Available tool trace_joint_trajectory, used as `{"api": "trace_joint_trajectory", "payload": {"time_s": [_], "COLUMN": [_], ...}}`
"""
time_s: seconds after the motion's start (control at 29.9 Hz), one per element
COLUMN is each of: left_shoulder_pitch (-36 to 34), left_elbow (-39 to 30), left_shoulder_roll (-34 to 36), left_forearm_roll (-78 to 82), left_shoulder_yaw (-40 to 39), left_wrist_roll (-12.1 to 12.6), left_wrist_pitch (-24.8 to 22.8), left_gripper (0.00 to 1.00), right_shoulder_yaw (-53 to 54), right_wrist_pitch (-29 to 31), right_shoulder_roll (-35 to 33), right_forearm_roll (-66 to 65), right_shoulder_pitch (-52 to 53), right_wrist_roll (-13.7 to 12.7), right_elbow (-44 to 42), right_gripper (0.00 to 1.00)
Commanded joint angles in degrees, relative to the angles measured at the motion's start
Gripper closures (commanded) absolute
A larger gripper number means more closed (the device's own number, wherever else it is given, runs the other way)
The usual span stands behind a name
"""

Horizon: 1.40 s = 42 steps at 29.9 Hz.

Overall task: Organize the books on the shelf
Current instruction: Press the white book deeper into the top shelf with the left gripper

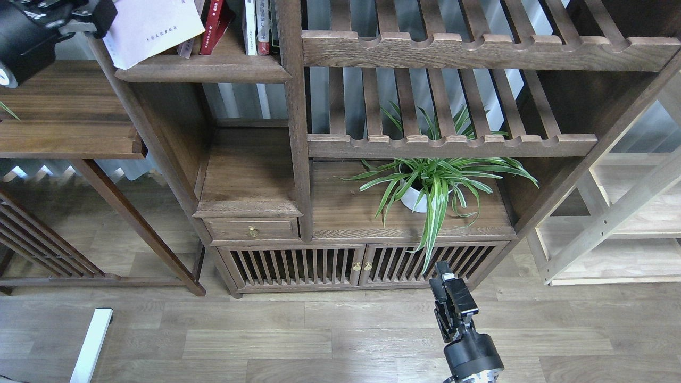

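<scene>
A spider plant (433, 183) in a white pot (414, 199) sits beneath slatted racks (452, 144).

Small dark characters on pale lavender-white book (151, 29), too small to read.

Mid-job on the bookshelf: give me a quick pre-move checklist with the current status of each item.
1. Left gripper has the pale lavender-white book: cannot tell; its tip meets the book's corner, fingers not distinguishable.
2. Book seated on the shelf: not ok; it is tilted and overhangs the front edge.
3. Upright books standing: ok.
4. Red book upright: not ok; it leans.
5. Right gripper out of the way: ok; low in front of the cabinet doors, holding nothing, open or shut cannot tell.
6. Spider plant clear of both arms: ok.
</scene>
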Motion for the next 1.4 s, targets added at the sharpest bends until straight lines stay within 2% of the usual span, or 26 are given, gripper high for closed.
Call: {"api": "trace_joint_trajectory", "payload": {"time_s": [0.0, 0.97, 1.17, 1.37], "left_shoulder_pitch": [0.9, 1.6, 1.7, 1.7], "left_elbow": [-0.2, 1.1, 2.4, 2.6], "left_shoulder_roll": [0.7, 1.2, 0.5, 0.3], "left_forearm_roll": [0.0, 0.1, 0.1, 0.1], "left_shoulder_yaw": [-1.2, -4.1, -3.4, -1.9], "left_wrist_roll": [0.1, -0.5, -0.6, -0.6], "left_wrist_pitch": [-1.3, -1.3, 0.0, 4.2], "left_gripper": [0.98, 0.98, 0.98, 0.98], "right_shoulder_yaw": [0.0, -0.1, -0.1, -0.1], "right_wrist_pitch": [0.0, 0.0, 0.0, 0.0], "right_shoulder_roll": [0.0, -0.4, -0.4, -0.4], "right_forearm_roll": [0.0, -0.1, -0.1, -0.1], "right_shoulder_pitch": [0.0, -0.6, -0.6, -0.6], "right_wrist_roll": [0.0, 0.0, 0.0, 0.0], "right_elbow": [0.0, 0.3, 0.5, 0.7], "right_gripper": [0.34, 0.34, 0.34, 0.34]}}
